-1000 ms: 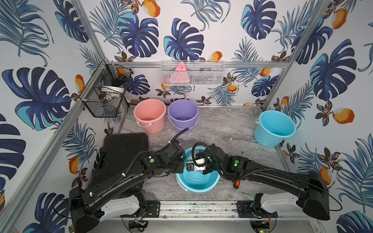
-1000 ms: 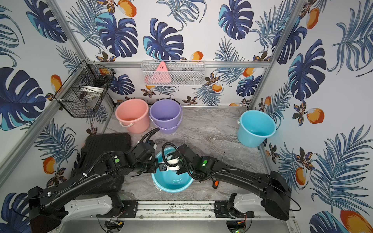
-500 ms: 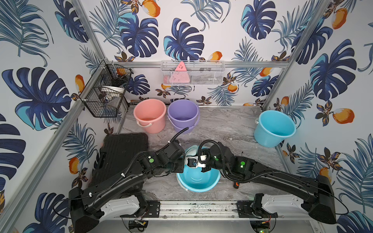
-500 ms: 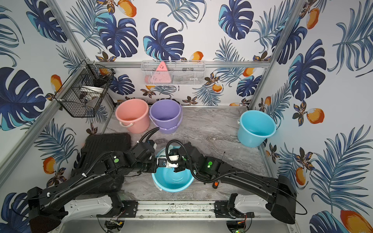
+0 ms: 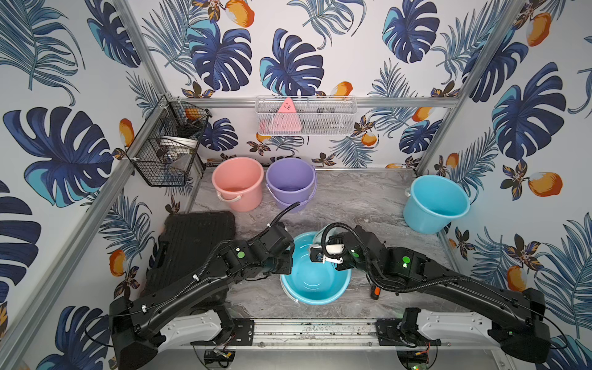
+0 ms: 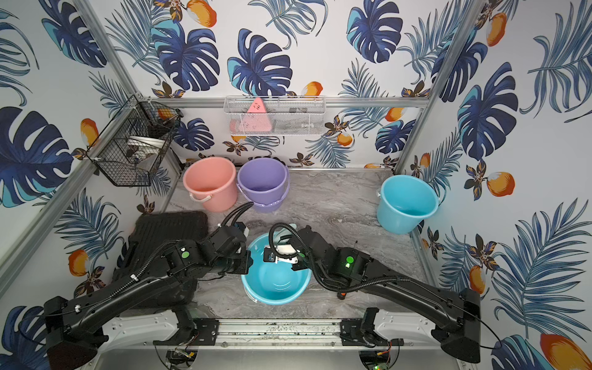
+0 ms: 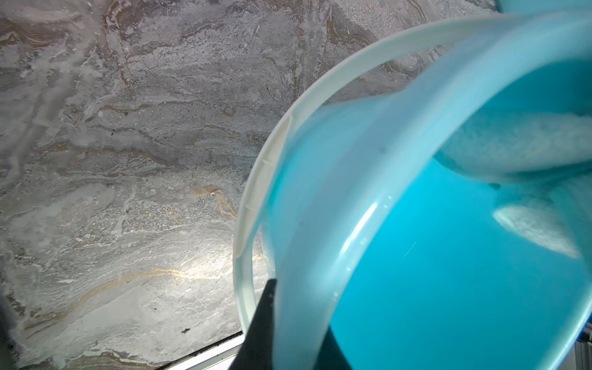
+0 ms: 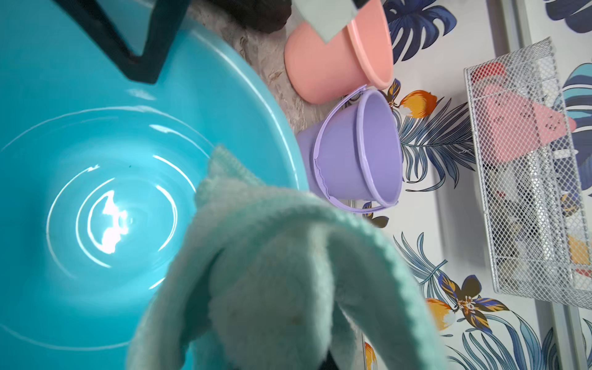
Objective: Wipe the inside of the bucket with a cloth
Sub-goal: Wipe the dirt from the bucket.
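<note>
- The turquoise bucket stands at the near middle of the marble tabletop, between the two arms.
- Its left rim is clamped by the left gripper, and its white handle is seen outside the wall.
- The cloth is pinched in the closed right gripper and held inside the bucket at its far wall. The fingers are buried in its folds.
- In both top views, the bucket's far part is covered by the two wrists and a looped cable.
- A pink bucket and a purple bucket are set side by side at the far left. A light blue bucket is placed well apart at the far right.
- A black case is laid at the left, partly under the left arm.
- A small orange-banded object is half hidden by the right arm, just right of the turquoise bucket.
- A black wire basket is hung on the left wall, and a white mesh basket on the far wall.
</note>
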